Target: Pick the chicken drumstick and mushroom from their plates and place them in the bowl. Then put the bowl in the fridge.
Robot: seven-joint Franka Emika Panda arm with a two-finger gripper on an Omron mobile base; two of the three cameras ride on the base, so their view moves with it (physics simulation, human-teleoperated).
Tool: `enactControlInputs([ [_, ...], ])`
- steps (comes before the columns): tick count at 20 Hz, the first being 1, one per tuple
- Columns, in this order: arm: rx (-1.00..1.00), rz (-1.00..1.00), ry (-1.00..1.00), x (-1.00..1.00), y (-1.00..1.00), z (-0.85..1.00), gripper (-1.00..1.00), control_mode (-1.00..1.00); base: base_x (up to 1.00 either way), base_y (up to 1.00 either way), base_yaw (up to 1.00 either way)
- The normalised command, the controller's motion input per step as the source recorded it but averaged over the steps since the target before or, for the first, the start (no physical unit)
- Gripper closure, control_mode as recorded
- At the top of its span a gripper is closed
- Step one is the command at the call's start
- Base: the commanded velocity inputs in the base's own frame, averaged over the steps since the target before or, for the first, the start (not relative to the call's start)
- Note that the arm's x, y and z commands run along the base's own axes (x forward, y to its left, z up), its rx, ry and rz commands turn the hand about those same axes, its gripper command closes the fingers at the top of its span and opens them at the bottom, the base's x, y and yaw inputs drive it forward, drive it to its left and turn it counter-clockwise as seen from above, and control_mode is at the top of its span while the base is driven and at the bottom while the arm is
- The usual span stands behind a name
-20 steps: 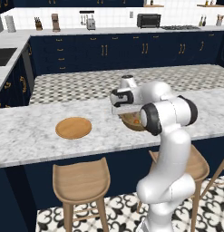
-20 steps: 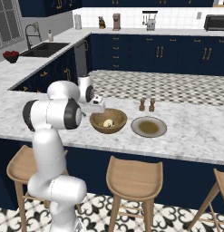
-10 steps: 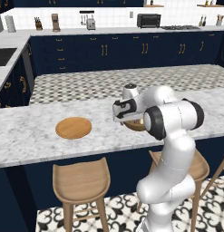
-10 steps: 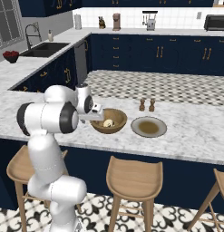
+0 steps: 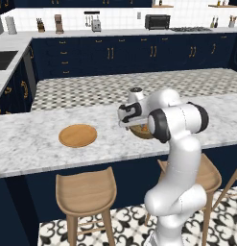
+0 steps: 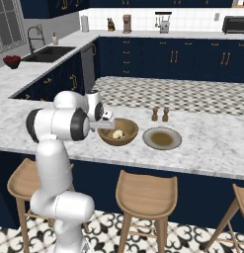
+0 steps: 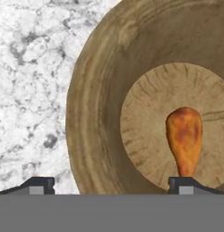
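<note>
The deep wooden bowl stands on the marble island. Inside it lie the golden-brown chicken drumstick and the pale mushroom. My gripper hangs open and empty over the bowl's left rim. One fingertip is over the counter and the other fingertip over the bowl's inside, near the drumstick's bone end. The flat wooden plate and the grey-rimmed plate both lie bare. The fridge is out of view.
Two small brown shakers stand behind the grey plate. Wooden stools are tucked under the island's near edge. Bare marble lies beside the bowl. Navy cabinets and a sink line the far walls.
The hand has come down from above the bowl to just over its rim. The gripper stays open, and the bowl and plates have not moved.
</note>
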Motion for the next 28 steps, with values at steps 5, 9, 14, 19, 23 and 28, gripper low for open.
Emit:
enactControlInputs([
  [5,-0.08,0.0,0.0,0.0,0.0,-0.27,-1.0,-1.0,0.0,0.0,0.0],
  [9,-0.08,0.0,0.0,0.0,0.0,-0.27,-1.0,-1.0,0.0,0.0,0.0],
  [14,-0.02,0.0,0.0,0.0,0.0,-0.12,1.0,-1.0,0.0,0.0,0.0],
  [19,0.0,0.0,0.0,0.0,0.0,0.0,1.0,-1.0,0.0,0.0,0.0],
  [23,0.0,0.0,0.0,0.0,0.0,0.0,1.0,-1.0,0.0,0.0,0.0],
  [28,-0.01,0.0,0.02,-0.09,0.01,0.7,1.0,-1.0,0.0,0.0,0.0],
])
